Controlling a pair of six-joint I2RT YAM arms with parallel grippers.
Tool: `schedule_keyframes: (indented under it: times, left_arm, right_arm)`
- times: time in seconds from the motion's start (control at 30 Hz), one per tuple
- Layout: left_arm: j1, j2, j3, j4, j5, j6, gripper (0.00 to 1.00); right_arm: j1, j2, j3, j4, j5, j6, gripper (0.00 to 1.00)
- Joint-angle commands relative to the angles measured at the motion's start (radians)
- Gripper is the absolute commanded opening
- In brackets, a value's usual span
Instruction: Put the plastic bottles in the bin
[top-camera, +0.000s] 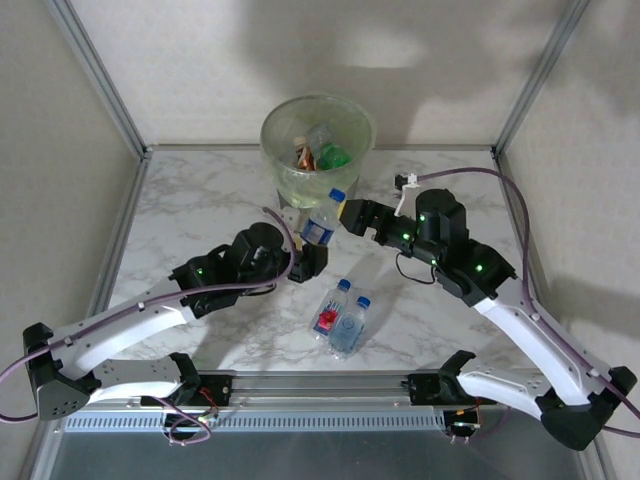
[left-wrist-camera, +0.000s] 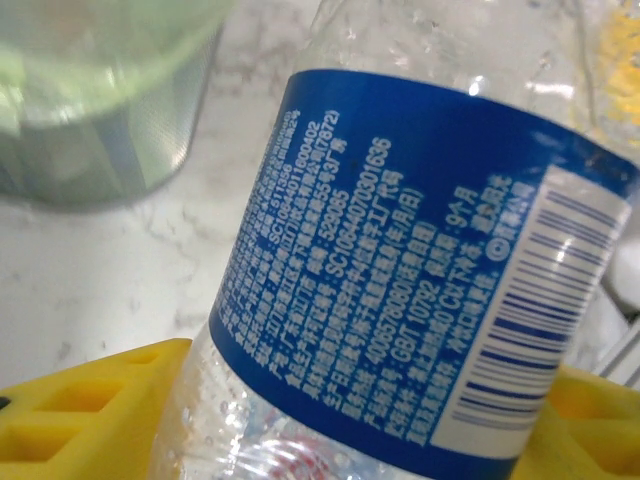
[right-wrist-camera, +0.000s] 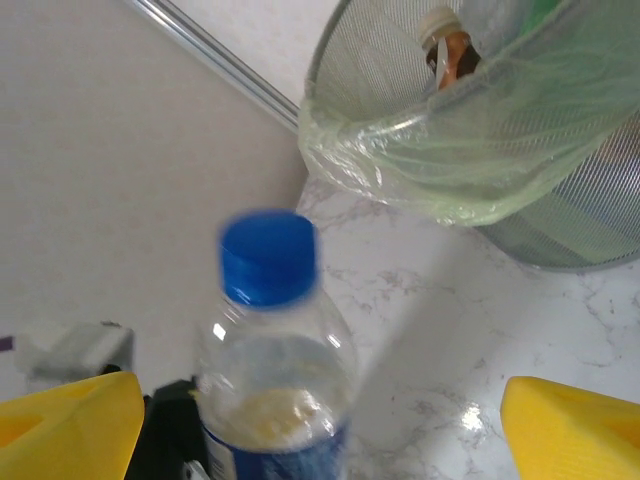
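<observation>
Just in front of the bin (top-camera: 287, 185), your left gripper (top-camera: 312, 247) pinches a clear, ribbed blue-labelled bottle (top-camera: 322, 222), beaded with droplets and not yet over the rim. Your right gripper (top-camera: 350, 215) beside it is spread wide. Several bottles sit inside the translucent green bin. Two loose bottles (top-camera: 340, 315) lie on the marble table (top-camera: 200, 200), well short of it.

- White, grey-veined marble desk (top-camera: 190, 210), evenly lit.
- Plain off-white wall panels (top-camera: 200, 60) on three sides, with soft shadows on the back one.
- Aluminium frame posts (top-camera: 100, 75) rising from the far corners.
</observation>
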Motion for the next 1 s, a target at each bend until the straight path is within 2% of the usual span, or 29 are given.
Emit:
schedule_keyframes:
  times: [0.0, 0.13, 0.23, 0.53, 0.7, 0.97]
  left_arm:
    - [0.015, -0.016, 0.078, 0.037, -0.081, 0.036, 0.53]
    - [0.052, 0.045, 0.175, 0.048, -0.079, 0.044, 0.53]
    - [0.099, 0.100, 0.236, 0.070, -0.035, 0.042, 0.53]
    - [0.286, 0.303, 0.467, 0.060, 0.000, -0.021, 0.51]
    - [0.378, 0.429, 0.608, 0.016, 0.075, -0.054, 0.51]
    - [0.414, 0.614, 0.839, -0.082, 0.104, -0.023, 0.52]
  right_arm:
    - [0.008, -0.037, 0.008, 0.033, 0.032, -0.026, 0.93]
    - [0.007, -0.039, 0.005, 0.002, 0.063, -0.024, 0.92]
    - [0.007, -0.057, -0.007, 0.007, 0.068, -0.018, 0.92]
    - [0.008, -0.074, -0.055, -0.013, 0.093, -0.002, 0.91]
    - [0.009, -0.056, -0.080, -0.072, 0.138, 0.025, 0.91]
    - [0.008, -0.059, -0.153, -0.065, 0.139, 0.071, 0.90]
